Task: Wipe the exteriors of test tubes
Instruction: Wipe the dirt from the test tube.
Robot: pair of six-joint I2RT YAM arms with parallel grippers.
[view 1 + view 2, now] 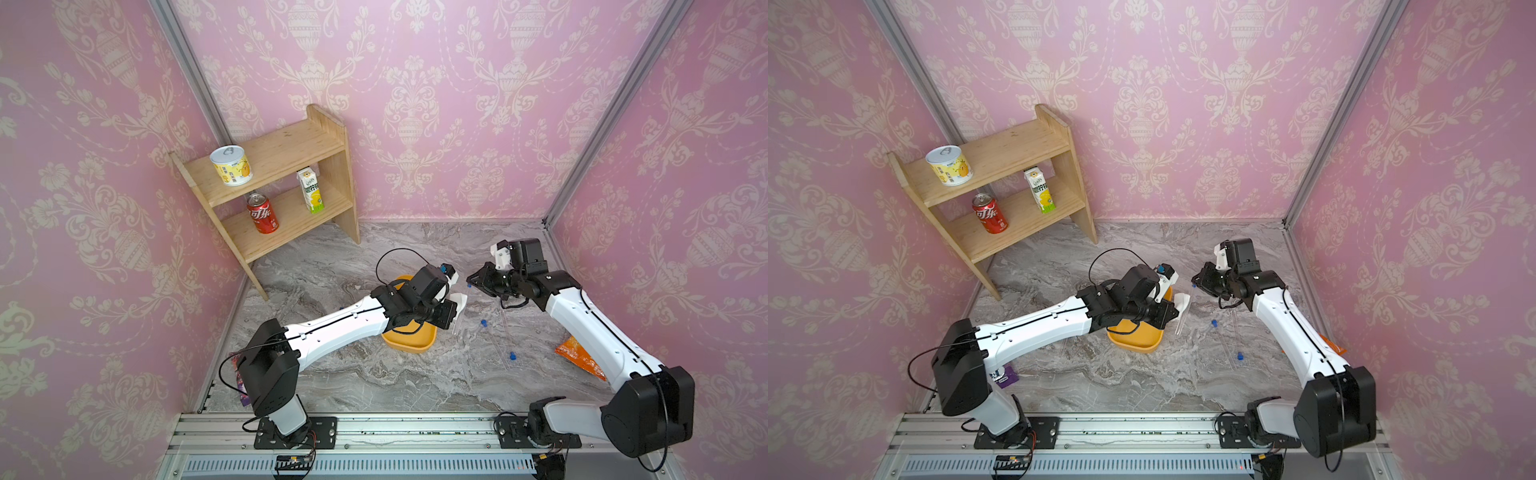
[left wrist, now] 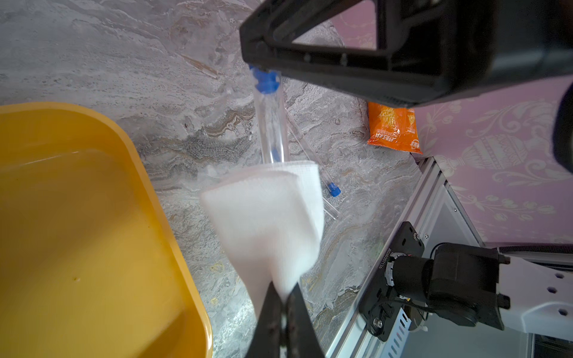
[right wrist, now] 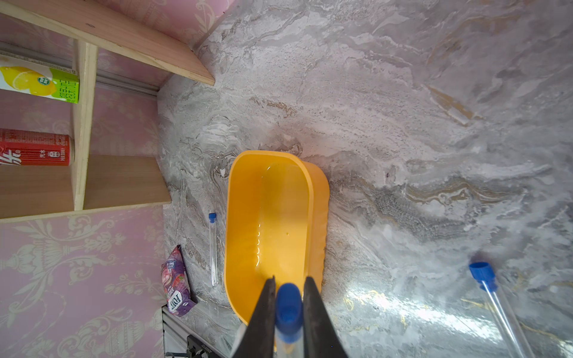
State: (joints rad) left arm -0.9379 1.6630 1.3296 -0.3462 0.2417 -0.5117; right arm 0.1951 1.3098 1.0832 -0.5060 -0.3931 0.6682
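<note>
Stray tube: a thin, clear plastic test tube with a blue cap (image 3: 213, 248) lies flat on the grey marbled surface (image 3: 403, 93), just left of the basin. It is parked where neither tool is working.
Basin: a yellow plastic oblong basin (image 3: 319, 210) sits on the surface close to the pad, with nothing inside.
Left tool: the left tool (image 2: 283, 288) is pinched fully closed on one corner of a white woven wiping pad (image 2: 266, 214), so the rest fans out as a loose fold.
Held tube: a second clear blue-capped tube (image 2: 270, 124) hangs off the surface with its lower end tucked into that fold. The wrap lets the cloth meet its wall on several sides.
Right tool: the right tool (image 3: 290, 279) is nearly closed, clamped on the held tube at its blue cap (image 3: 288, 303), which leaves the bare length free for wiping.
Spare tubes: two more capped tubes (image 1: 484, 323) lie flat on the surface near the right tool, close together and apart from the basin, probably waiting their turn.
</note>
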